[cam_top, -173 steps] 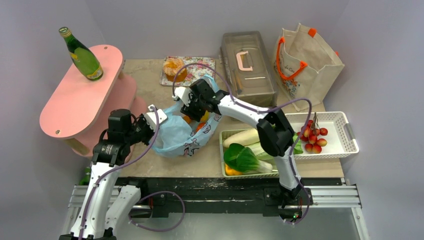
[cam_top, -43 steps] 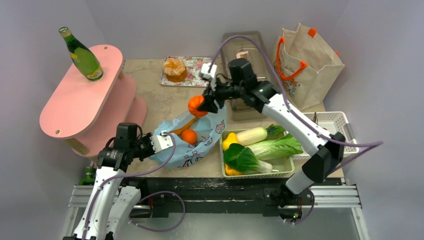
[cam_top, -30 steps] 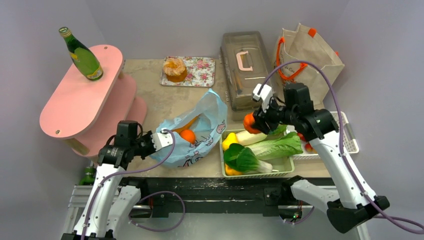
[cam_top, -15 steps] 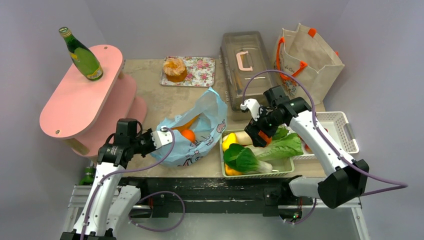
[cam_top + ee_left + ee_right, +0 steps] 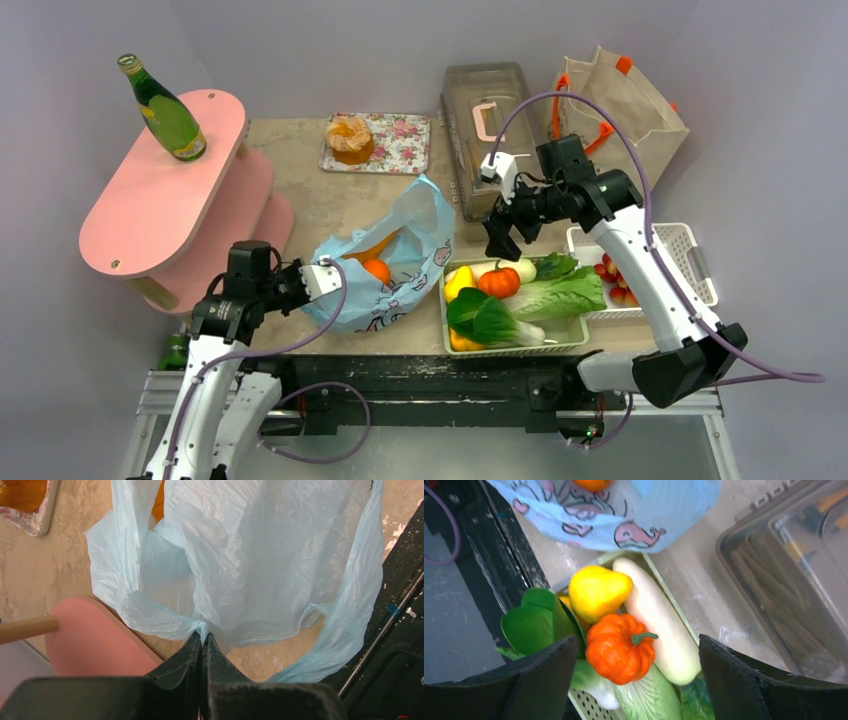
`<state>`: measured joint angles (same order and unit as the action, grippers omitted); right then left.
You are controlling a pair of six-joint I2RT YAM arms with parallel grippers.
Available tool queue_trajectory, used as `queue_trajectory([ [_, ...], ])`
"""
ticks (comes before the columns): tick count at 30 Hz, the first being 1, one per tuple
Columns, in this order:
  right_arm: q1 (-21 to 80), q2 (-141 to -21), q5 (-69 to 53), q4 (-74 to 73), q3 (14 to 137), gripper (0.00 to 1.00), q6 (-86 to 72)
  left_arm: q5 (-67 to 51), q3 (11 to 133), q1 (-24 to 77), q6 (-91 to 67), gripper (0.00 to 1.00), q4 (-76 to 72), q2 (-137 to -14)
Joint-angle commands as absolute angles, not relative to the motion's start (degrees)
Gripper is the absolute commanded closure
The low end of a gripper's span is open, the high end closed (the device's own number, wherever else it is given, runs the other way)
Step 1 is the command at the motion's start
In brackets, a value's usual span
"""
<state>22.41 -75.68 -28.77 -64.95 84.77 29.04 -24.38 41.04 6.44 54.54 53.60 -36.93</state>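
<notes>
A small orange pumpkin point(image 5: 498, 281) point(image 5: 620, 647) lies in the green basket point(image 5: 447, 270) on top of a white radish point(image 5: 659, 622), a yellow pepper point(image 5: 599, 591) and leafy greens point(image 5: 490, 318). My right gripper point(image 5: 497, 234) point(image 5: 636, 665) hangs open above it, holding nothing. My left gripper point(image 5: 313, 281) point(image 5: 203, 638) is shut on the edge of a light blue plastic bag point(image 5: 385, 270) point(image 5: 260, 560). An orange fruit point(image 5: 377, 271) shows inside the bag's mouth.
A pink three-tier shelf point(image 5: 160, 190) with a green bottle point(image 5: 165, 110) stands at left. At the back are a floral tray with a pastry point(image 5: 350, 138), a clear lidded box point(image 5: 495, 130) and a tote bag point(image 5: 615, 125). A white basket of red fruit point(image 5: 655, 270) sits at right.
The right gripper carried the pumpkin from the bag across to the green basket, let it go there, and has risen open. The left gripper has kept its hold on the bag.
</notes>
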Motion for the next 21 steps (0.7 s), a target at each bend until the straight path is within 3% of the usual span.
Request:
queue_trajectory([
  [1, 27.96, -74.91, -33.98, -51.36, 88.60, 0.25, 20.81, -25.91, 41.04, 6.34, 52.95, 1.00, 50.78, -34.75],
  [6, 42.00, -80.38, -28.43, -31.22, 88.18, 0.54, 13.17, -27.14, 38.19, 6.33, 52.05, 1.00, 46.98, -29.03],
  [10, 47.08, -88.80, -26.73, -26.31, 90.88, 0.71, 14.76, -22.36, 35.58, 6.16, 51.47, 1.00, 44.23, -24.78],
  [15, 47.86, -94.31, -25.11, -17.83, 83.52, 0.81, 22.44, -25.04, 35.27, 5.89, 59.92, 1.00, 55.38, -21.95],
  [17, 47.82, -95.91, -25.19, -15.14, 80.39, 0.83, 24.97, -21.17, 33.79, 5.89, 61.36, 1.00, 57.22, -22.28],
  [21, 48.44, -99.17, -27.10, -13.54, 79.24, 0.78, 27.21, -14.08, 30.55, 5.92, 63.83, 1.00, 58.39, -22.27],
])
